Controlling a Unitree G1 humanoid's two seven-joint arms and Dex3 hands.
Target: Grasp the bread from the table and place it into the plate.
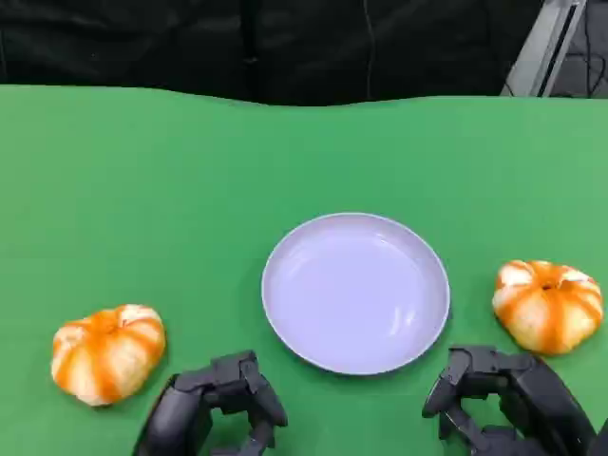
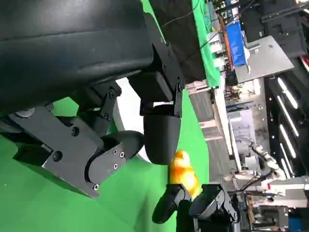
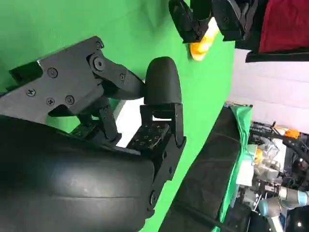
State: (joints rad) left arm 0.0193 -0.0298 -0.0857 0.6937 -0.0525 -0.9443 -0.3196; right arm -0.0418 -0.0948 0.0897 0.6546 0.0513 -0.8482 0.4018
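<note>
While both arms hang low at the near edge of the green tabletop (image 1: pixel 142 180), the items stand as follows.

Plate (image 1: pixel 355 291): pale lavender, round, shallow; sits near the middle of the tabletop, closer to the near edge than the far one. Nothing lies in it.

Bread, left piece (image 1: pixel 107 352): round bun with orange and white stripes, pumpkin-shaped; rests on the tabletop toward the near left corner, well apart from the plate. In the right wrist view it appears past the other hand, as a yellow-orange lump.

Bread, right piece (image 1: pixel 548 305): same kind; rests by the right edge, near the plate but not touching it.

Left robot hand (image 1: pixel 220 406): black, at the near edge between the left piece and the plate, touching neither. Fingers bent and nearly closed; it holds nothing, as its wrist view confirms.

Right robot hand (image 1: pixel 503 397): black, at the near edge, just below the right piece, with a small gap of green between them. Fingers nearly closed and bare.

Background: dark curtain beyond the far edge; a workshop with benches and equipment shows in the wrist views.
</note>
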